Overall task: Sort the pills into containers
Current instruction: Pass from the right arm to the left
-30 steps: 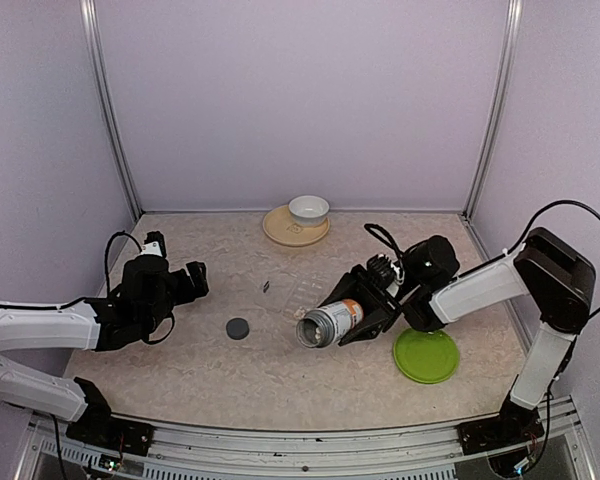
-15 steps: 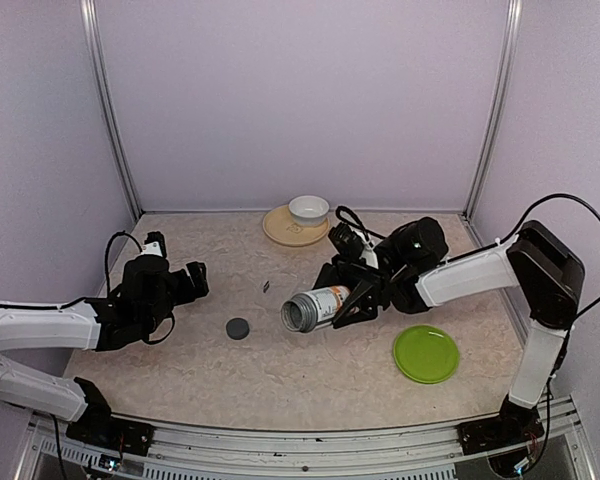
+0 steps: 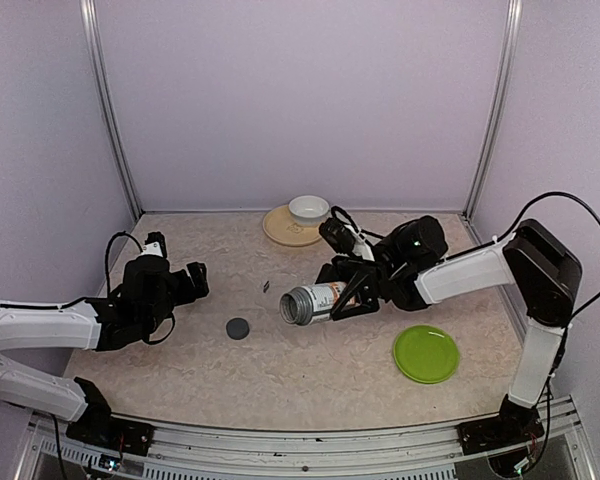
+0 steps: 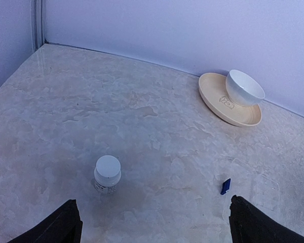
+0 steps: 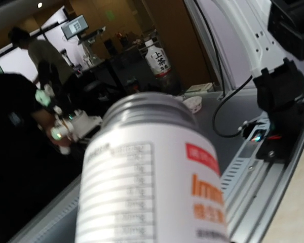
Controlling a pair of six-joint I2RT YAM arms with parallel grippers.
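My right gripper [image 3: 352, 291] is shut on a white pill bottle [image 3: 316, 301] with an orange and red label. The bottle hangs nearly level above the table's middle, its uncapped mouth [image 3: 294, 307] pointing left. In the right wrist view the bottle [image 5: 152, 187] fills the lower middle of the frame and hides the fingers. The clear pill box [image 4: 266, 188] shows only as faint edges beside a small blue piece [image 4: 225, 186]. I can make out no pills. My left gripper [image 3: 194, 283] stands open and empty at the left; its view [image 4: 153, 215] shows bare table between the fingers.
A dark round cap [image 3: 238, 327] lies between the arms. A small white capped bottle [image 4: 107, 173] stands ahead of the left gripper. A green plate [image 3: 426, 353] lies at the front right. A white bowl [image 3: 308, 209] sits on a tan plate [image 3: 280, 231] at the back wall.
The right arm has carried the bottle back and left, away from the green plate, tipping it closer to level. The left arm has not moved.
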